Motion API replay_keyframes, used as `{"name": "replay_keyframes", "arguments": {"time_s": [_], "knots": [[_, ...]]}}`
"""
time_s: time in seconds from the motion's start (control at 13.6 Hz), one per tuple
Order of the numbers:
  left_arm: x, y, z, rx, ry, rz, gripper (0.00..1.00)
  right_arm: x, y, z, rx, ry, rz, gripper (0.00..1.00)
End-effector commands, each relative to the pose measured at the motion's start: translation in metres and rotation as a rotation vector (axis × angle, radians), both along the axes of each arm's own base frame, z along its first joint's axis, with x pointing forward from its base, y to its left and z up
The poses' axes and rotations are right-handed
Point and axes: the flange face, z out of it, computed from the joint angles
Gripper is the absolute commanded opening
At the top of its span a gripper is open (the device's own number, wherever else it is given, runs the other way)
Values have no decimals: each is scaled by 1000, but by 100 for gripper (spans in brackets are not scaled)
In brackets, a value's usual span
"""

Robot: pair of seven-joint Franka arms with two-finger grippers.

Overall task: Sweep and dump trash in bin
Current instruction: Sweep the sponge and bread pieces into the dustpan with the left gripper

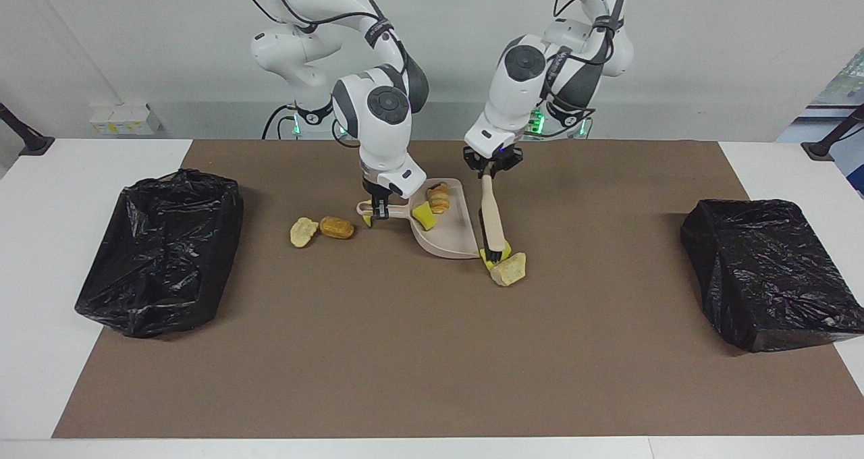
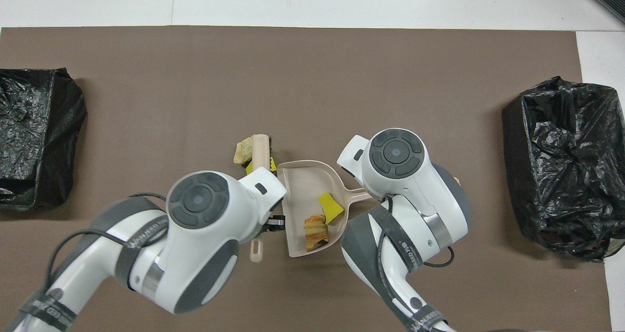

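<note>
2 scraps [image 1: 433, 206] in dustpan [image 1: 451, 241] — brush [image 1: 492, 219] at rim.

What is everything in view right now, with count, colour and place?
Trash in dustpan: two, one yellow, one brown.
Trash by brush head: two, yellow, tan, on the mat.
Trash beside dustpan handle: two, tan, brown, plus a yellow piece at the right gripper.
Dustpan: one, beige, mid-mat.
Brush: one, beige handle, beside dustpan.
Bins: two, black-bagged, one at the right arm's end, one at the left arm's end.
Mat: one, brown.
Right gripper: shut on dustpan handle.
Left gripper: shut on brush.
</note>
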Motion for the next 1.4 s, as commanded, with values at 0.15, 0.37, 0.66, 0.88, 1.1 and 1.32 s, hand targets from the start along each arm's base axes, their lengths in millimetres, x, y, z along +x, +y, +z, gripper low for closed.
{"name": "replay_keyframes", "arguments": {"time_s": [0.15, 0.37, 0.66, 0.88, 1.1, 1.32], "knots": [[83, 68, -32, 42, -108, -234, 0, -23, 19, 2, -24, 3, -160, 0], [102, 106, -41, 31, -108, -385, 0, -30, 17, 5, -56, 19, -235, 0], [59, 109, -58, 42, -16, -410, 0, -31, 16, 5, -63, 23, -250, 0], [14, 86, -58, 70, 117, -447, 0, -31, 16, 5, -63, 23, -251, 0], [-42, 31, -53, 130, 151, -403, 0, -31, 14, 4, -64, 27, -247, 0], [-77, -27, -42, 134, 103, -334, 0, -29, 10, 3, -61, 34, -218, 0]]}}
